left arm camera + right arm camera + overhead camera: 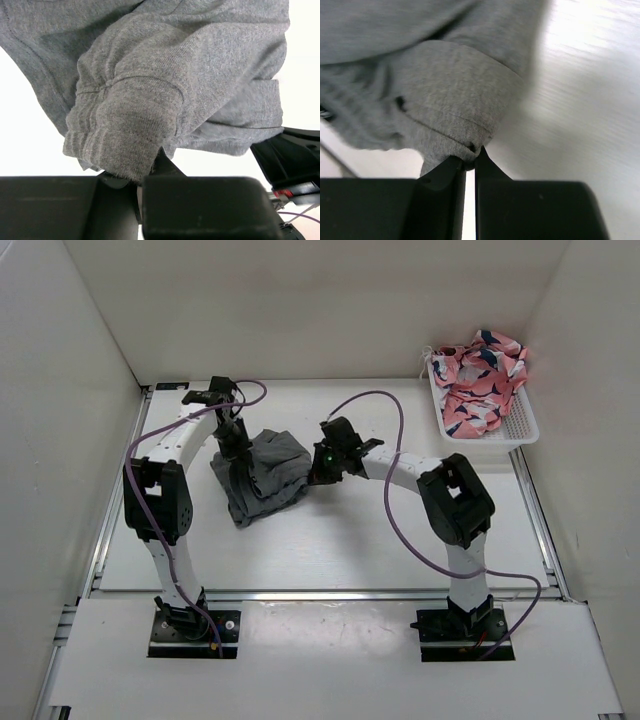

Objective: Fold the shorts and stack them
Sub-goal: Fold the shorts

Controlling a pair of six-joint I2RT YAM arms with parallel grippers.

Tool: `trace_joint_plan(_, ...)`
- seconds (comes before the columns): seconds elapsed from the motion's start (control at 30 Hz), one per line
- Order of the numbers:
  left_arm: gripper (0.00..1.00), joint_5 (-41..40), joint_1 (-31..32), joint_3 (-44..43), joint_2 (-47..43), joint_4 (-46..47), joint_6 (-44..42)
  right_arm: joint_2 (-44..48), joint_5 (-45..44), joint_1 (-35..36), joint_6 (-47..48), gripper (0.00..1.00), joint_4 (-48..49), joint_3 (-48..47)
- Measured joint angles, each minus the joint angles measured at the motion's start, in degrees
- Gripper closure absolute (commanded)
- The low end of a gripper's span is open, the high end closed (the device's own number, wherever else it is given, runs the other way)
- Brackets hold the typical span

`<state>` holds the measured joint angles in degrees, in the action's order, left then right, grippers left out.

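The grey shorts (263, 475) hang bunched between my two grippers over the middle of the table, the lower end drooping to the surface. My left gripper (236, 445) is shut on the elastic waistband at the cloth's left top edge; in the left wrist view the shorts (165, 80) fill the frame above that gripper (145, 172). My right gripper (318, 466) is shut on a hemmed edge at the cloth's right side; the right wrist view shows the shorts (435, 95) pinched at the tips of that gripper (471, 159).
A white basket (520, 430) at the back right holds a crumpled pink patterned garment (482, 375). White walls enclose the table (330, 550) on three sides. Purple cables loop from both arms.
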<state>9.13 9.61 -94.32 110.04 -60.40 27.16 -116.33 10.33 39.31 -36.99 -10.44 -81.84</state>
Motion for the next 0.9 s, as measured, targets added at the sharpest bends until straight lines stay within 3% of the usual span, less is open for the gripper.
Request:
trace_joint_plan(0.23,0.9,0.96,0.02,-0.79,-0.02,-0.92,-1.46,8.61,-8.72,-0.09,-0.7,1.0,-0.35,11.5)
trace_joint_plan(0.5,0.9,7.02,1.49,-0.63,-0.13,-1.31,-2.78,25.05,-15.58,0.11,-1.84,1.0,-0.55,23.41)
trace_joint_plan(0.67,0.9,10.1,2.14,7.48,-4.11,1.66,-3.17,26.03,-17.27,0.11,-1.81,0.98,-1.7,25.16)
trace_joint_plan(0.7,0.9,10.86,2.19,9.6,-4.85,2.19,-3.17,25.42,-17.35,0.11,-1.66,0.92,-2.12,25.35)
trace_joint_plan(0.8,0.9,12.37,2.23,14.1,-5.05,3.74,-3.28,23.69,-17.77,0.11,-1.03,0.52,-4.11,25.4)
trace_joint_plan(0.83,0.9,12.35,2.23,14.8,-4.74,3.85,-3.37,23.65,-18.03,0.09,-0.72,0.31,-5.03,25.4)
trace_joint_plan(0.9,0.9,12.17,2.23,15.3,-4.07,3.98,-3.58,24.06,-18.82,0.11,0.5,0.22,-7.28,25.38)
